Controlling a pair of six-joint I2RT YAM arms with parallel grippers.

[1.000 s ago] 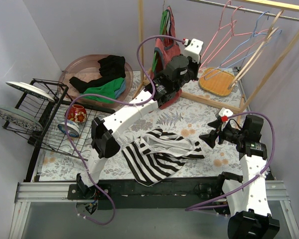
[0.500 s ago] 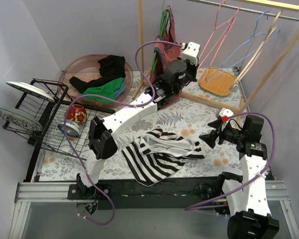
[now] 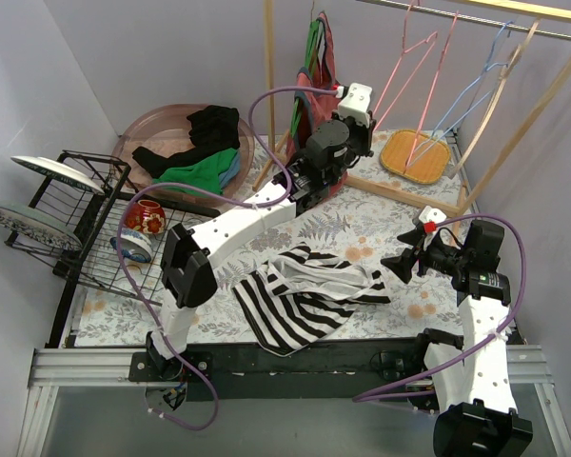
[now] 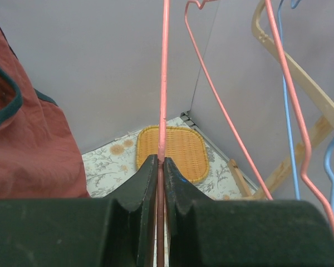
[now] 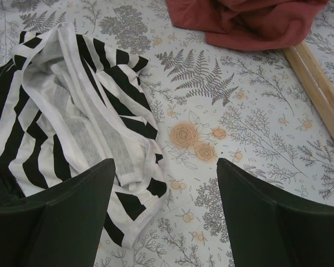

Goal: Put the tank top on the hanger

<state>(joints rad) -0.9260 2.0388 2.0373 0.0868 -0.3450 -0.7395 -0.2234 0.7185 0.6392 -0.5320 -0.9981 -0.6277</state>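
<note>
Since a second ago my left arm has moved slightly toward 9 o'clock. The pink hanger (image 4: 163, 83) it grips still slants up and out from the claw toward the rail (image 3: 476, 19). The left claw (image 4: 160, 161) is pinched narrow on one straight wire of that hanger, with the wire running up between the two fingers. The wicker mat (image 4: 183, 150) lies on the counter (image 3: 362, 224) below, and the dull red tank top (image 4: 28, 128) hangs at the claw's 9 o'clock.

The right arm has not moved across the three frames. The right claw (image 5: 162, 164) is spread wide and holds nothing. It hovers over the floral cloth at about 4 o'clock on the counter.

The striped tank top (image 3: 305, 290) has not shifted either. It lies crumpled near 6 o'clock, and its closest edge is just at the right claw's 9 o'clock, untouched. I can read no writing on anything in view.
</note>
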